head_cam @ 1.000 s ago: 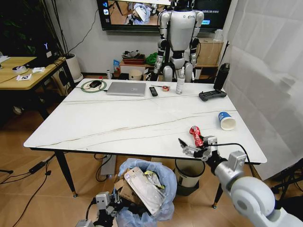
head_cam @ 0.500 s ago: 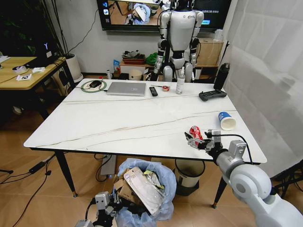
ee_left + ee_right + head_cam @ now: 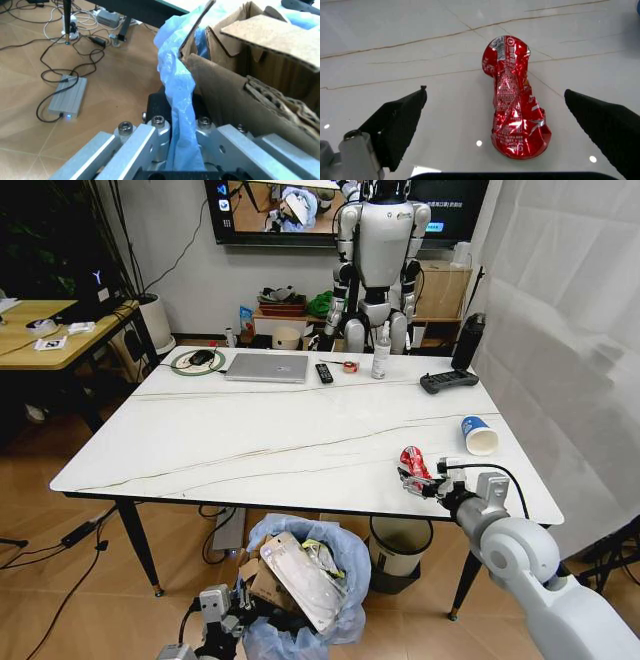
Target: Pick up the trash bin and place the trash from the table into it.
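Note:
The trash bin (image 3: 305, 578), lined with a blue bag and stuffed with cardboard and wrappers, hangs below the near edge of the white table (image 3: 250, 440). My left gripper (image 3: 226, 610) is shut on the bin's bag rim (image 3: 181, 123), with brown cardboard (image 3: 250, 75) right beside it. A crushed red can (image 3: 412, 463) lies near the table's front right. My right gripper (image 3: 425, 481) is open, low over the tabletop. In the right wrist view the red can (image 3: 512, 101) lies between the spread black fingers (image 3: 400, 120) of my right gripper (image 3: 495, 92). A blue-white paper cup (image 3: 479, 435) lies on its side farther right.
A silver laptop (image 3: 267, 367), black remote (image 3: 324, 373), spray bottle (image 3: 381, 352) and black controller (image 3: 447, 381) line the table's far side. A cream bin (image 3: 400, 546) stands under the table. A humanoid robot (image 3: 380, 260) stands behind; a wooden desk (image 3: 50, 330) is left.
My right gripper has moved forward over the table edge and now has the red can between its open fingers. The left gripper and the bin have stayed put.

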